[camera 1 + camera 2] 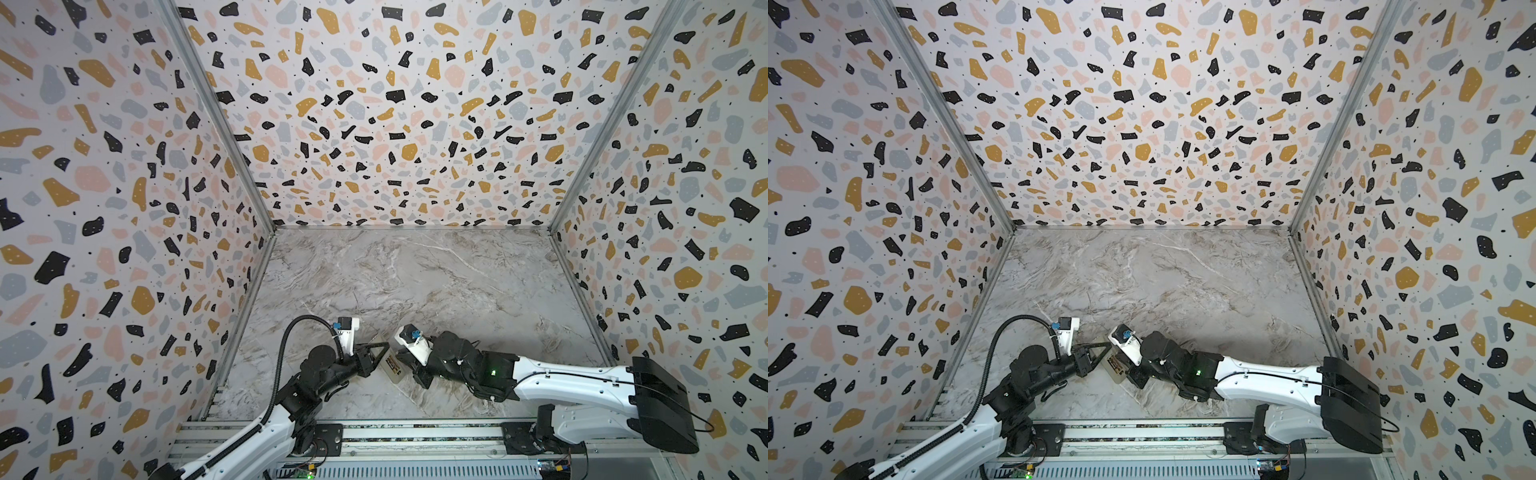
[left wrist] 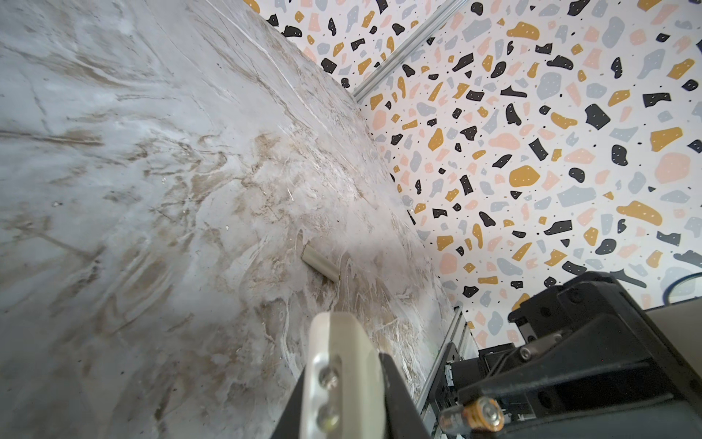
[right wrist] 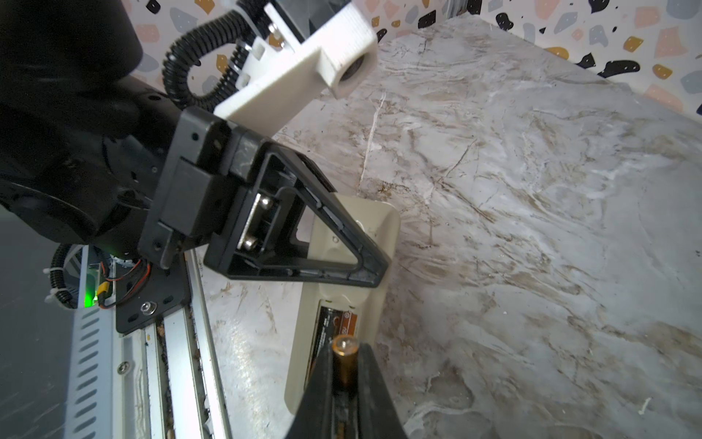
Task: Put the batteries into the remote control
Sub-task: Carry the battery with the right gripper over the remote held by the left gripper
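The white remote control (image 3: pixel 380 224) is held back side up above the table's front, with its battery bay open. Two batteries lie in the bay. My left gripper (image 2: pixel 343 361) is shut on the remote's edge, and its black triangular finger (image 3: pixel 323 243) crosses the remote's body. My right gripper (image 3: pixel 343 353) is shut on another battery (image 3: pixel 343 366), coppery end forward, just over the bay's near end. In both top views the two grippers meet at the remote (image 1: pixel 394 368) (image 1: pixel 1116 369). The held battery (image 2: pixel 478 416) also shows in the left wrist view.
A small pale cover piece (image 2: pixel 321 264) lies on the marble table beyond the left gripper. The aluminium rail (image 1: pixel 415 434) with both arm bases runs along the front edge. Patterned walls close in the left, right and back.
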Controlling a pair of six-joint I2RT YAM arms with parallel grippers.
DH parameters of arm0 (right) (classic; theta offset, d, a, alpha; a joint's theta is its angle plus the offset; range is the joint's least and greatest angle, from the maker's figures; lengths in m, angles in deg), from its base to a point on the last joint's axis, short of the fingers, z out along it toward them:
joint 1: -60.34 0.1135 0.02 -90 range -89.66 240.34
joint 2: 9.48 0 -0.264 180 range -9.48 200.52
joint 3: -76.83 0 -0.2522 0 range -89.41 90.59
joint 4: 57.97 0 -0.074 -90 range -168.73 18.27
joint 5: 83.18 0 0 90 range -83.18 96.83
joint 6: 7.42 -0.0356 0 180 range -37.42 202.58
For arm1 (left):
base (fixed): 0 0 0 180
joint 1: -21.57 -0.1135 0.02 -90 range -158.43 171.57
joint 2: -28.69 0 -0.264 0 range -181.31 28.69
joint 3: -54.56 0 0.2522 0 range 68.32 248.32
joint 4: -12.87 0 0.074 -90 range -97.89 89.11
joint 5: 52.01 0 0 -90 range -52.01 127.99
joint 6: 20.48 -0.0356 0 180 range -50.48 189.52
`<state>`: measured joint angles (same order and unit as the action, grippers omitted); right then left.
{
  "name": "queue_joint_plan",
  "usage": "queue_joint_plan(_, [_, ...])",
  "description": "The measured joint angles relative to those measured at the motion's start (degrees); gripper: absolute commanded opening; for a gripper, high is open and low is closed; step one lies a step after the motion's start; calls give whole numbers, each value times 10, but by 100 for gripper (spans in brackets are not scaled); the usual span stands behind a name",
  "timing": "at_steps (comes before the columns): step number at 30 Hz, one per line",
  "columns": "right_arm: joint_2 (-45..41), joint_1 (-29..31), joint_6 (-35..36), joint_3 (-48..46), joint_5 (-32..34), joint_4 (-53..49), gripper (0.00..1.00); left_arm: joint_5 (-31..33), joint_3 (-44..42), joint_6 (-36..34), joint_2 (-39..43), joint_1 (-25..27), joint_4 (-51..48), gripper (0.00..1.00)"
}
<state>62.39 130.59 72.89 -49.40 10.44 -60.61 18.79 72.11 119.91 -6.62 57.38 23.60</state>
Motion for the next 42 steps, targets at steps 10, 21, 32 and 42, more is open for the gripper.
queue_joint_plan(10, [-1, 0, 4, -25, -4, 63, 0, -7, 0, 24, 3, 0, 20, 0])
queue_joint_plan(21, [8, 0, 3, -37, -5, 110, 0, -15, 0, 33, 3, 0, 39, 0])
queue_joint_plan(32, [28, 0, 3, -50, -7, 143, 0, -16, 0, 35, 3, 0, 42, 0])
queue_joint_plan(42, [43, 0, 3, -50, -7, 156, 0, -18, 0, 41, 4, 0, 43, 0])
